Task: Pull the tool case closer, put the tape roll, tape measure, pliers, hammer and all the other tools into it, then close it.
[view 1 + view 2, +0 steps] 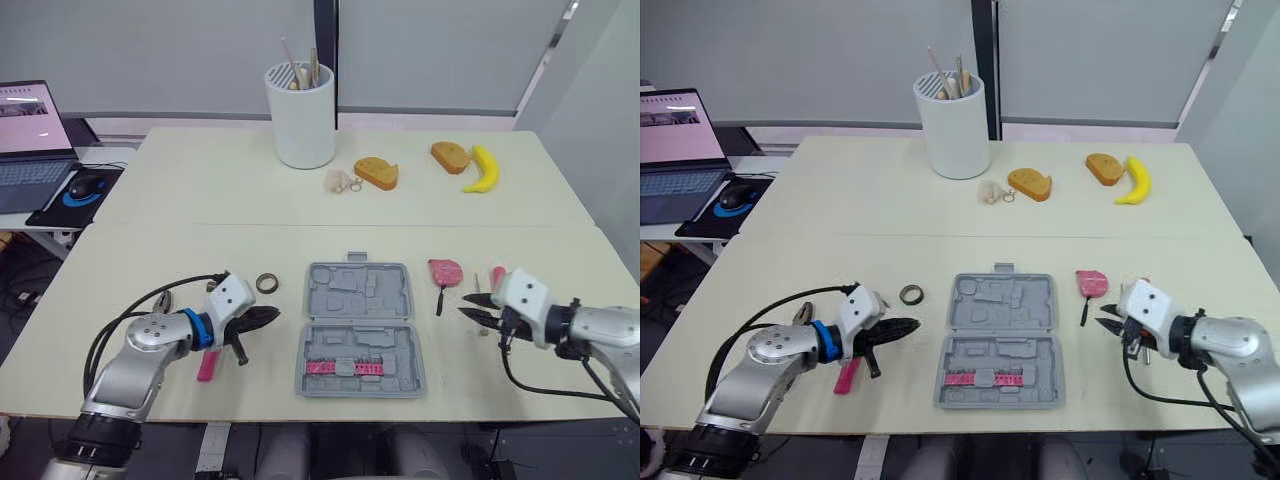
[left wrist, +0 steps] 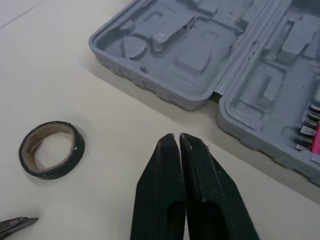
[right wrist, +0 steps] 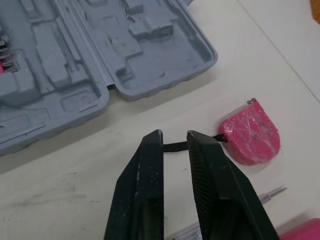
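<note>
Tool case (image 1: 361, 330) lies open & flat on the counter (image 1: 180, 260), centre-front, btw the two arms, so the pull-closer step looks done or near enough. Inside there's just a pink bit strip (image 1: 345, 367) in the near half. The other moulded slots are bare, so packing hasn't really begun, imo. Tape roll (image 1: 267, 283) sits on the counter just beside the case's far left corner, not touching it. It's near the left claw (image 1: 270, 316), whose fingers are pressed together w/ nothing btw them, pointing toward the case. Pink tape measure (image 1: 446, 271) lies right of the case, apart from it, black strap trailing toward the right claw (image 1: 466, 305). That claw is a little spread & empty, tips by the strap's end; can't tell if they touch. A pink-handled tool (image 1: 207, 364) lies under the left forearm, and a slim screwdriver-like tip (image 3: 272, 192) near the right claw; can't tell which is hammer or pliers. Left to do: every loose tool in, then lid shut
</note>
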### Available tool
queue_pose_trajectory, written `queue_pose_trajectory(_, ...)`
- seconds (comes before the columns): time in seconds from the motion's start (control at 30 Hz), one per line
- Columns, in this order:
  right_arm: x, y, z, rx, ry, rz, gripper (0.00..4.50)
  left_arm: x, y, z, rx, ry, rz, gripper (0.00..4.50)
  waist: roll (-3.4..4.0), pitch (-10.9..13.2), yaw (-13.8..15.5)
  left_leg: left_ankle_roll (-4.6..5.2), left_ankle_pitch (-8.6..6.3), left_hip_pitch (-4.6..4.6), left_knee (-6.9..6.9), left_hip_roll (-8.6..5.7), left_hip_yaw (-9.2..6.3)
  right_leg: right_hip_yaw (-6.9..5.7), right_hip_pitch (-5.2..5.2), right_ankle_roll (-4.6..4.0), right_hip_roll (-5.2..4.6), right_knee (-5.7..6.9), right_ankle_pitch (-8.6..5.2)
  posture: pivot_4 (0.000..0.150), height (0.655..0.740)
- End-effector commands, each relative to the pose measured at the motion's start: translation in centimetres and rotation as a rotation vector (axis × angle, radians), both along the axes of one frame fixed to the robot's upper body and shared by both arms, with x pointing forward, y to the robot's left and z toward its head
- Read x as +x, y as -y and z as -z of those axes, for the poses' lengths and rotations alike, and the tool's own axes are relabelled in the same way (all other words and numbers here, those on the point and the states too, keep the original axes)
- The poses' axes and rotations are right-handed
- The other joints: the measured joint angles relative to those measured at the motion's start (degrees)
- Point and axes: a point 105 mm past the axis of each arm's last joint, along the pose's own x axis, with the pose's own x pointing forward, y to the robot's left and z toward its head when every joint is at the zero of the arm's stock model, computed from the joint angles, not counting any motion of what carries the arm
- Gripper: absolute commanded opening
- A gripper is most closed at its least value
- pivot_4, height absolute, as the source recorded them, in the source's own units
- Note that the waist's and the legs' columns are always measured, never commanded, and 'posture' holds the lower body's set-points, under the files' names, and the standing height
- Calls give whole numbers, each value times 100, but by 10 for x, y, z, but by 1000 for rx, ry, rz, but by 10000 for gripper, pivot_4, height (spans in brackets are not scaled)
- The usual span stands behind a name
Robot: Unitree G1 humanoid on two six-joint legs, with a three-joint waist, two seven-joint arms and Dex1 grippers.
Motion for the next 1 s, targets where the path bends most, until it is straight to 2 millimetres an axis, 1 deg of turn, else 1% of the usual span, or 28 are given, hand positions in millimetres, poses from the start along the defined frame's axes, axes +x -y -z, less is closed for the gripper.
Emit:
queue_pose_trajectory(0.03, 9, -8, 6, -19, 27, -3, 416, 8, 9, 3, 14, 32, -1, 0, 0, 0, 0, 0, 0, -1, 1, 0, 0, 0, -1, 1, 0, 1, 1, 1500, 7400)
queue_pose_trajectory(0.13, 14, -16, 21, -46, 5, -8, 416, 12, 17, 12, 0, 0, -2, 0, 0, -1, -2, 0, 1, 1, 3, -2, 0, 2, -1, 4, 0, 2, 3, 1500, 7400)
queue_pose_trajectory(0.27, 20, -26, 37, -66, -16, -17, 416, 14, 26, 16, -13, -29, 20, 0, 0, 0, -11, 0, 1, -1, 1, -4, 0, 3, -4, 4, 1, 2, 3, 1500, 7400)
queue_pose_trajectory(0.4, 23, -34, 45, -54, -36, -26, 416, 15, 30, 19, -21, -53, 38, 0, 0, -1, -11, -1, 1, -1, 1, -4, -1, 3, -5, 4, 3, 4, 3, 1500, 7400)
queue_pose_trajectory(0.5, 24, -42, 52, -45, -55, -36, 416, 16, 38, 23, -19, -68, 72, 0, 0, -1, -10, -2, 2, 0, 3, -6, -1, 5, -4, 5, 3, 4, 3, 1500, 7400)
queue_pose_trajectory(0.77, 21, -54, 58, -30, -95, -68, 416, 14, 52, 24, -29, -90, 134, 0, 0, -1, -15, -3, 2, 1, 2, -8, -4, 5, -5, 6, 3, 5, 4, 1500, 7400)
queue_pose_trajectory(0.87, 15, -61, 59, -13, -123, -91, 416, 9, 63, 22, -48, -87, 171, 0, 0, -1, -14, -3, 2, 0, 3, -8, -4, 6, -5, 6, 3, 5, 4, 1500, 7400)
queue_pose_trajectory(1.0, 3, -67, 61, 9, -166, -120, 416, -2, 63, 22, -38, -103, 207, 0, 1, -2, -14, -3, 2, 0, 1, -8, -6, 6, -5, 5, 2, 5, 3, 1500, 7400)
